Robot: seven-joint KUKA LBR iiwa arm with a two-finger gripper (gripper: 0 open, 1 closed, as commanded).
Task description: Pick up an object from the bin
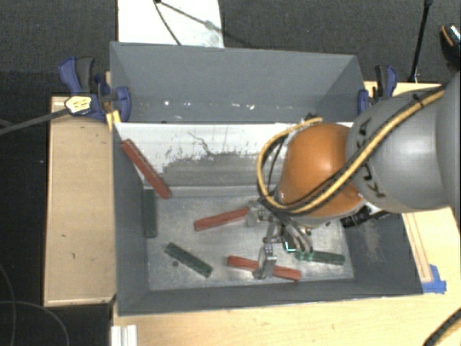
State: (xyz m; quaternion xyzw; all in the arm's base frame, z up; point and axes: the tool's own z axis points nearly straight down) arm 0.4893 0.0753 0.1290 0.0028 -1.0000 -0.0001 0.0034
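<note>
Hanging low over the floor of the grey bin (230, 85), the gripper (268, 264) is at the middle of a flat red stick (241, 263), which lies crosswise directly beneath it and pokes out on both sides. The gripper stands open, and does not yet seem to have hold of anything; its fingers show below the orange wrist cover (317, 168). Just beside it, on the side the arm comes from, lies a dark green stick (328, 257). A second red stick (220, 220) lies a little beyond it, and another green stick (189, 259) lies well off on its far side. The step in hand looks like the grasp itself. The next move likely calls for closing squarely across the red stick's narrow width, then lifting straight up, clear of the green neighbour.
</note>
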